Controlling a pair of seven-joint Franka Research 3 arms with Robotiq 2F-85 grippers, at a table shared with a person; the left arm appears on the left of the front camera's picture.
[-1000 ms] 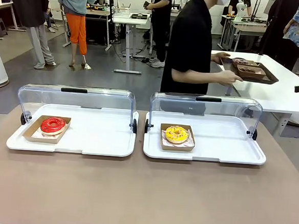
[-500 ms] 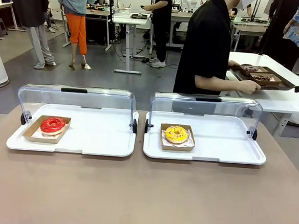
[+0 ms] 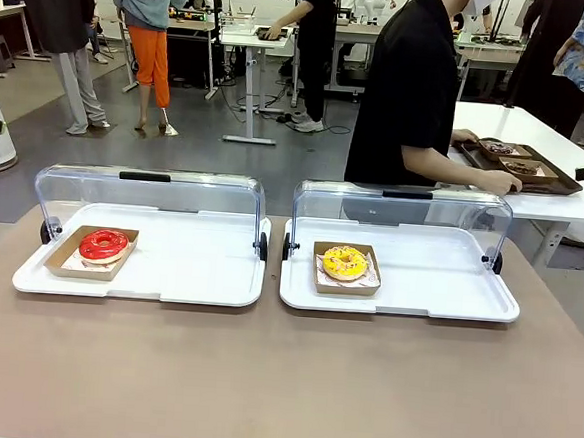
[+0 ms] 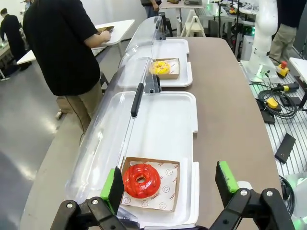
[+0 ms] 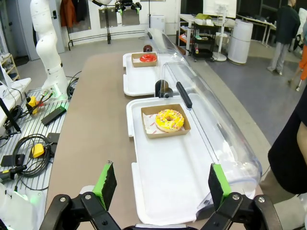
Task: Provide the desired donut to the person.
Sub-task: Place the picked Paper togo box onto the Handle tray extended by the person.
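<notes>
The left gripper [image 4: 170, 184], black with green pads, is hanging with its jaws spread wide and nothing between them. Just ahead of its fingertips, toward its own left finger, the glossy red-glazed ring donut [image 4: 141, 180] is sitting on printed white paper in a shallow brown cardboard tray [image 4: 149, 190], near the end of a white plastic serving tray [image 4: 184, 127] with a clear domed lid [image 4: 112, 124] folded back. The print on the paper is too small to read.

The right gripper [image 5: 160, 184] is likewise standing wide apart and holding nothing. Ahead of it, past a bare stretch of a second white serving tray [image 5: 165, 179], the yellow-iced ring donut with sprinkles [image 5: 170, 120] is lying in its own brown cardboard tray [image 5: 165, 123], nearly centred between the fingers.

Beyond both lids, the person [image 3: 406, 92] in a black short-sleeved shirt is standing sideways to the grippers, leaning toward a neighbouring white table [image 3: 564, 203], with a hand [image 3: 500, 180] resting at the edge of a dark brown tray [image 3: 521, 167] there.
</notes>
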